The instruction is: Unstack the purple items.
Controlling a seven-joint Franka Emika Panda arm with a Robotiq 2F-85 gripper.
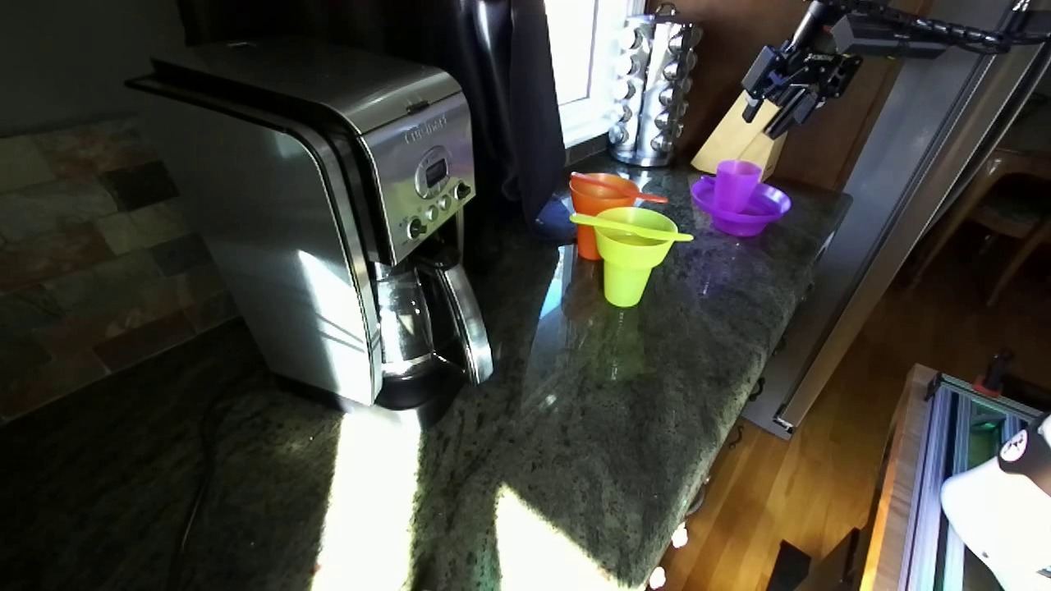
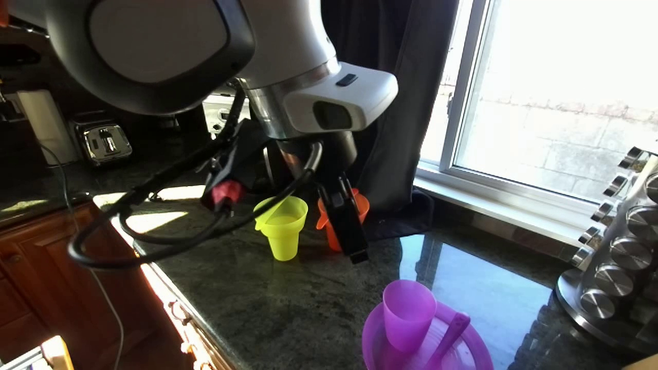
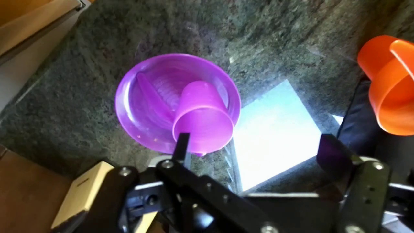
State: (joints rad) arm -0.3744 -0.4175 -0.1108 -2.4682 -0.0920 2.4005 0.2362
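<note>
Gripper (image 3: pixel 256 137) spread wide, gripping nothing yet

We see its fingers (image 3: pixel 181 145) fully parted with only air between them, and we take that as readiness to pinch or straddle something. The arm (image 2: pixel 288 41) hangs high over the counter (image 3: pixel 210 32), its wrist bent so the fingertips point down at a slant. In the wrist view the purple cup (image 3: pixel 203 116) shows just past one fingertip rather than midway between both, so we expect a sideways shift before any lowering.

Just beyond, we find that cup standing upright inside the purple dish (image 3: pixel 139 124), off-centre, nearer one side of the rim. Our guess is that it stands there to make room for the purple spoon (image 3: pixel 155 97), which lies beside it with one end reaching up toward the rim. Nothing overlies the cup's mouth, so we judge it the sensible piece to lift first, with the spoon after it and some risk of dragging that along. Whether a second dish nests underneath, we cannot tell.

Farther out we have the orange cup (image 1: pixel 589 203) and the yellow-green cup (image 1: pixel 632 263), with an orange spoon (image 3: pixel 406 51) and a yellow-green spoon (image 1: pixel 634 228) laid across their mouths, presumably to hold each colour together. The purple dish stands well apart from both, which, we think, leaves space for laying its pieces out separately.
</note>
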